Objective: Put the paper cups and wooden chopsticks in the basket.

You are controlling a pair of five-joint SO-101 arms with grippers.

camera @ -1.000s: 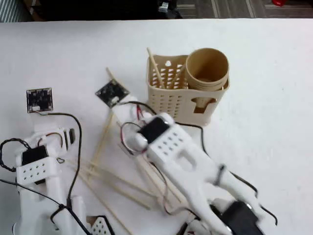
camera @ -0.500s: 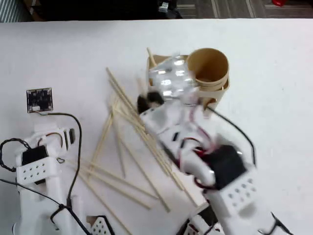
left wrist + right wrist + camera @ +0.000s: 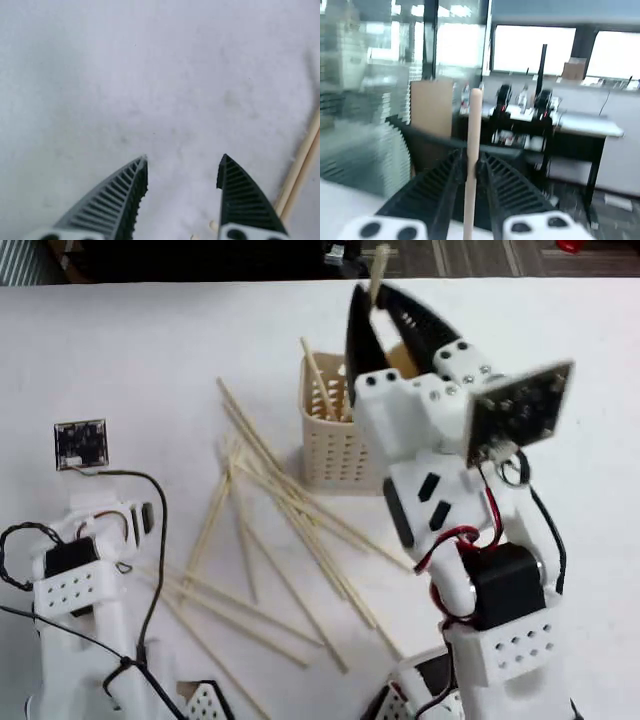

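At the left we held our left gripper (image 3: 182,160) low over the table (image 3: 150,75), fingers parted and empty. Loose chopsticks (image 3: 270,540) lay fanned from beside it across to the basket (image 3: 335,445), where a stick already stood. Further right, our right gripper (image 3: 470,154) was clamped on one chopstick (image 3: 474,115), upright above the basket, presumably so it could drop in end-first.
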